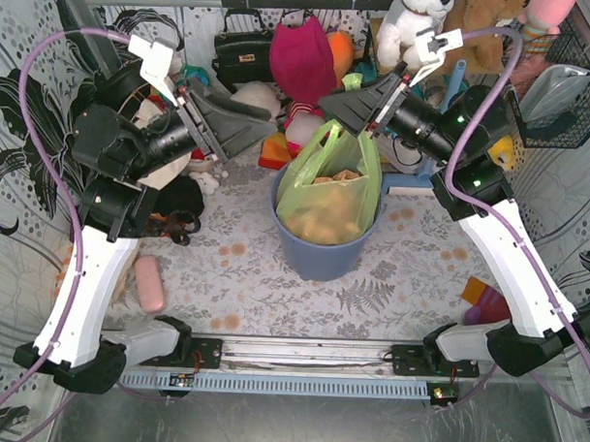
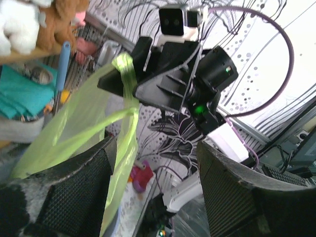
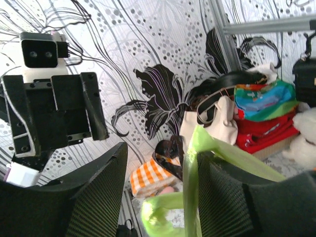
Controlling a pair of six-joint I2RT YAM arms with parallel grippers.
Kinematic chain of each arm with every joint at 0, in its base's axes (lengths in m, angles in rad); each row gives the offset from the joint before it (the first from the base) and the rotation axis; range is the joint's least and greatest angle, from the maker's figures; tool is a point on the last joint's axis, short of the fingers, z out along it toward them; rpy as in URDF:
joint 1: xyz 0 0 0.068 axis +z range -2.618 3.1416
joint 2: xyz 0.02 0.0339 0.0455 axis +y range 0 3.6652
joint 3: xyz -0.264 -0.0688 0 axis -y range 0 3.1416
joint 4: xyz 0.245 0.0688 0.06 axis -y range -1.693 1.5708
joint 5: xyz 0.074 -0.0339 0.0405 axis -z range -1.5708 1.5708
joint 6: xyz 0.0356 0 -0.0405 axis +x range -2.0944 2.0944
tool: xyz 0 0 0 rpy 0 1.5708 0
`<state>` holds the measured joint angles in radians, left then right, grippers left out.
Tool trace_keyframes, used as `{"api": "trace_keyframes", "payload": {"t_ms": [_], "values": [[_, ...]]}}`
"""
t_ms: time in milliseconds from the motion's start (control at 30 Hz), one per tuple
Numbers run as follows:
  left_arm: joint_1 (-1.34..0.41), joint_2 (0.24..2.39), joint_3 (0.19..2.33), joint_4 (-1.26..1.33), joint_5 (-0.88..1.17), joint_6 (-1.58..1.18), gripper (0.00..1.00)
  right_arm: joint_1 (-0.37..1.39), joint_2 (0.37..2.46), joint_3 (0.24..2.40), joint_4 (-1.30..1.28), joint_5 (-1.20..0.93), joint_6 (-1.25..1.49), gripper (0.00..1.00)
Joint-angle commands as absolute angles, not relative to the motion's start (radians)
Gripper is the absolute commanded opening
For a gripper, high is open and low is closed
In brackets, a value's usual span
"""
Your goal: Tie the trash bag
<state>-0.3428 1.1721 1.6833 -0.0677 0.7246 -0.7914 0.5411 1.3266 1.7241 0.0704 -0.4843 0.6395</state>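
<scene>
We see the left gripper [image 1: 250, 127] at ten o'clock of the blue bin [image 1: 318, 263], jaws released and empty. The trash bag [image 1: 330, 198] sits in that bin mid-surface [image 1: 225, 277], its base hidden. At one o'clock, the right gripper's [image 1: 349, 111] jaws stand apart, with the bag's handle [image 3: 190, 165] draped over one jaw.

In front of the bin [image 1: 318, 261] the bench [image 1: 263, 297] lies open across to the arm bases. Only a pink block [image 1: 149, 282] at the left and a red-and-orange toy [image 1: 486, 300] at the right intrude. Behind the bin, soft toys [image 1: 305, 61] and a black handbag [image 1: 243, 49] crowd the back. The right claw [image 3: 160, 153] hangs over the trash bag [image 1: 330, 198], barring the way from above. Between the bag and the left claw [image 2: 157, 148] there seems to be a narrow free gap.
</scene>
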Motion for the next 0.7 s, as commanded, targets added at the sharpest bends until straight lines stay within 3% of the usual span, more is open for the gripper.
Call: {"api": "trace_keyframes", "payload": {"t_ms": [0,200,467,667], "values": [[-0.335,1.102,1.573,-0.041,0.781,-0.833,0.75,0.543,1.284,1.690,0.110,-0.457,0.640,0.54],[-0.380,1.121,1.465,0.088,0.831,-0.847,0.76,0.544,1.246,1.657,0.092,-0.400,0.627,0.54],[-0.545,1.300,1.666,-0.106,0.824,-0.574,0.76,0.543,1.177,1.611,0.076,-0.348,0.617,0.54],[-0.552,1.372,1.714,-0.073,0.888,-0.583,0.77,0.543,1.142,1.610,0.055,-0.327,0.603,0.54]]}}
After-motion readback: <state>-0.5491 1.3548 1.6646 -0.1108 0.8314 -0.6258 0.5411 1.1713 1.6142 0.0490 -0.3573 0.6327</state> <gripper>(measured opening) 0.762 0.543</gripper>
